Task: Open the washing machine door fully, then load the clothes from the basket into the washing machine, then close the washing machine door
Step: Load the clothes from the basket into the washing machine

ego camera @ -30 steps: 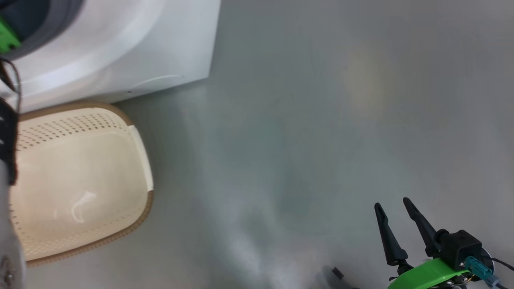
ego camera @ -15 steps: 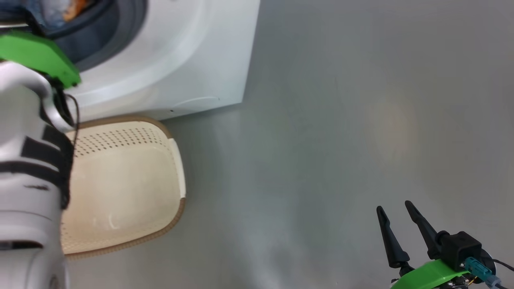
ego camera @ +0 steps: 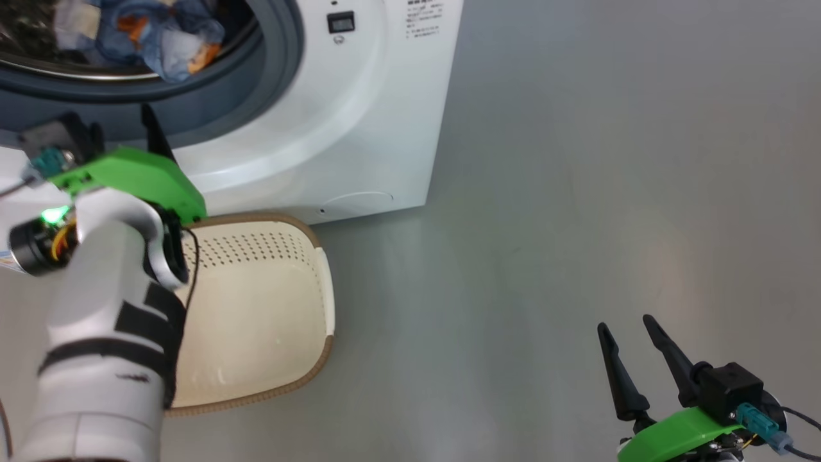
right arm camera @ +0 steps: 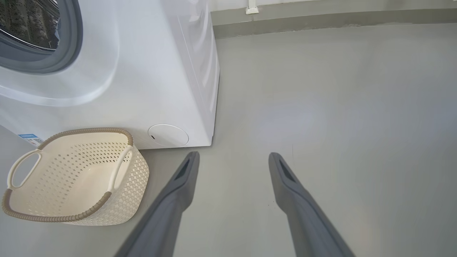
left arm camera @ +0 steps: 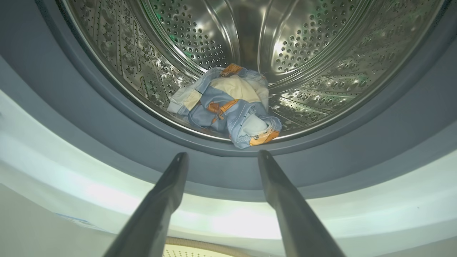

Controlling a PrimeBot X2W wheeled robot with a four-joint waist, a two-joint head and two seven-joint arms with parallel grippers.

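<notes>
Crumpled blue clothes (left arm camera: 228, 107) are piled in the holey steel drum (left arm camera: 321, 53), mid-frame; left hand (left arm camera: 223, 154) and right hand (right arm camera: 234, 154) are held spread apart, empty.

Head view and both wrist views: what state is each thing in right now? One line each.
washing machine: mouth open, drum exposed
clothes: bundled inside the drum, near its front lip
basket: upright on the floor, empty
left claw: open, empty, facing the drum
right claw: open, empty, over the floor
</notes>
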